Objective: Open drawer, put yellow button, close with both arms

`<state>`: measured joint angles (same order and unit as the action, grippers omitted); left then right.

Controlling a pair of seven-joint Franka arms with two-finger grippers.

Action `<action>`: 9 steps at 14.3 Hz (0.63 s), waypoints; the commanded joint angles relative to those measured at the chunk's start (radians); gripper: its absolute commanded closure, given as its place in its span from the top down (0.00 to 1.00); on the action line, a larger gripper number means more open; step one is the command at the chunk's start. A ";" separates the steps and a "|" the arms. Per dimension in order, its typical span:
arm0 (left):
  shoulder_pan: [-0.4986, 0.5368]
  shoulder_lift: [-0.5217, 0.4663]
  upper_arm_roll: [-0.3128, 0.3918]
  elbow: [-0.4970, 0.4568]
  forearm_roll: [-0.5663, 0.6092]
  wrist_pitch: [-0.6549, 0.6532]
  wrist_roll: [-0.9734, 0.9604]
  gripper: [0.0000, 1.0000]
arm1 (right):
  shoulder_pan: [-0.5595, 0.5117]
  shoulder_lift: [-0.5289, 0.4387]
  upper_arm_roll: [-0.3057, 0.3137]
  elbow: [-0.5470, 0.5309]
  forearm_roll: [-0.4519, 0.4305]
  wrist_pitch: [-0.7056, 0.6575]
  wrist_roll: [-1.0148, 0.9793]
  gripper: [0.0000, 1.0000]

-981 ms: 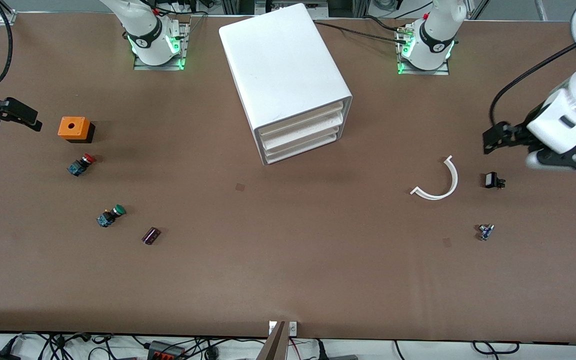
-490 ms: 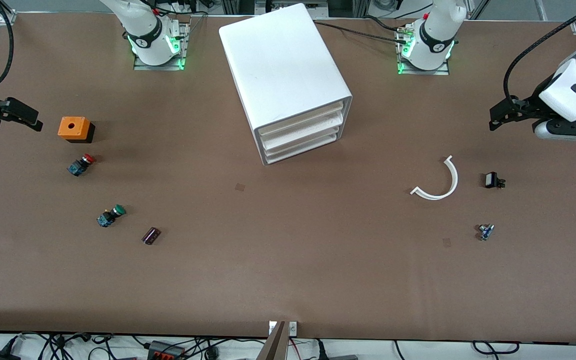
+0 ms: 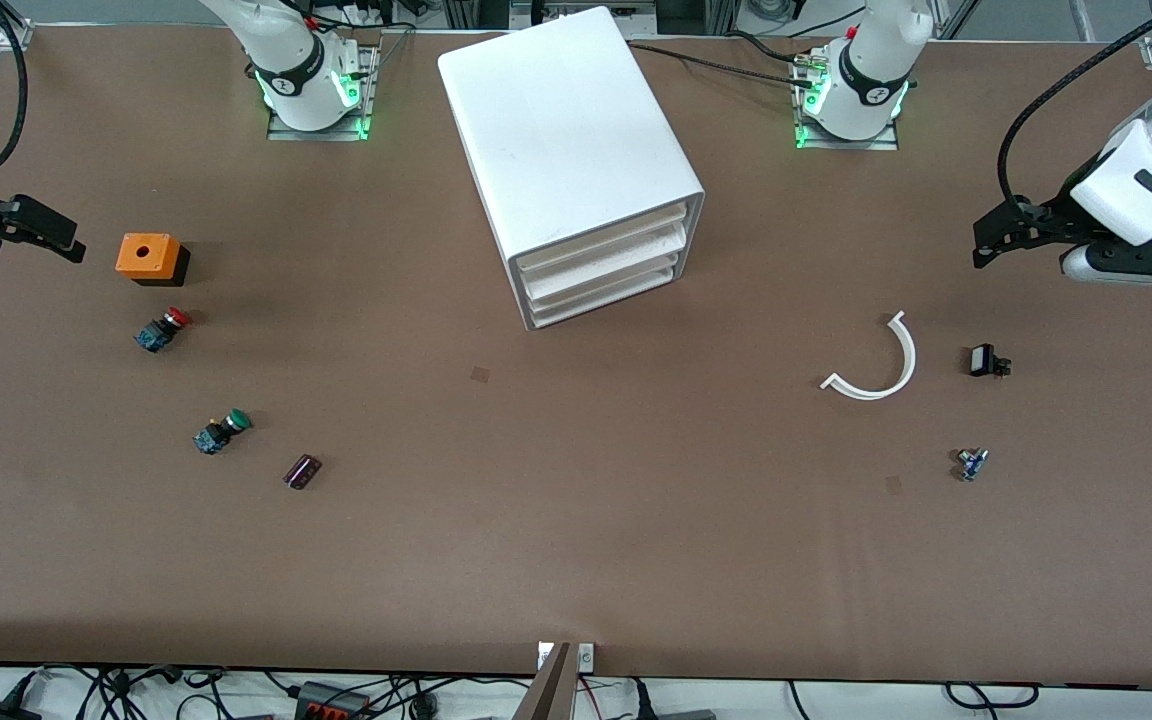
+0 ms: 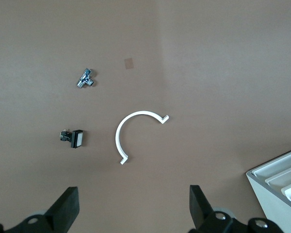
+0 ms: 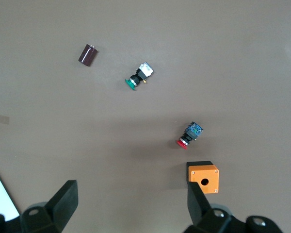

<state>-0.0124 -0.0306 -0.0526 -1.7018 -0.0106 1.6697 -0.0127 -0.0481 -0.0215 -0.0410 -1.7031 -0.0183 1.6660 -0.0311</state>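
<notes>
Front view: white cabinet (image 3: 566, 130) at top centre, its drawers (image 3: 601, 262) (three alike) all shut, left gripper (image 3: 981, 245) and right gripper (image 3: 71, 245) hovering empty at the table's ends; the left wrist view shows wide-spread fingers (image 4: 63, 208) near a white curved strip (image 4: 136, 131); the right wrist view shows the same beside an orange box (image 5: 203, 177).

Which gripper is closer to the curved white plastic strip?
Left. The open left gripper hangs above the table near the curved white plastic strip; the open right gripper waits at the right arm's end, by the orange box.
</notes>
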 commanded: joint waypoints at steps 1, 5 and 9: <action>0.008 0.023 0.008 0.027 -0.012 -0.007 0.022 1.00 | 0.001 -0.014 0.001 -0.004 0.000 -0.003 -0.003 1.00; 0.006 0.026 0.011 0.030 -0.018 -0.004 0.022 1.00 | 0.002 -0.014 0.001 -0.004 0.000 0.001 -0.003 1.00; 0.005 0.024 0.007 0.030 -0.020 -0.005 0.020 1.00 | 0.002 -0.014 0.001 -0.006 0.000 0.003 -0.004 1.00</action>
<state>-0.0051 -0.0186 -0.0477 -1.6990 -0.0107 1.6699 -0.0126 -0.0481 -0.0215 -0.0410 -1.7031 -0.0183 1.6679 -0.0311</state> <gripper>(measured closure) 0.000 0.000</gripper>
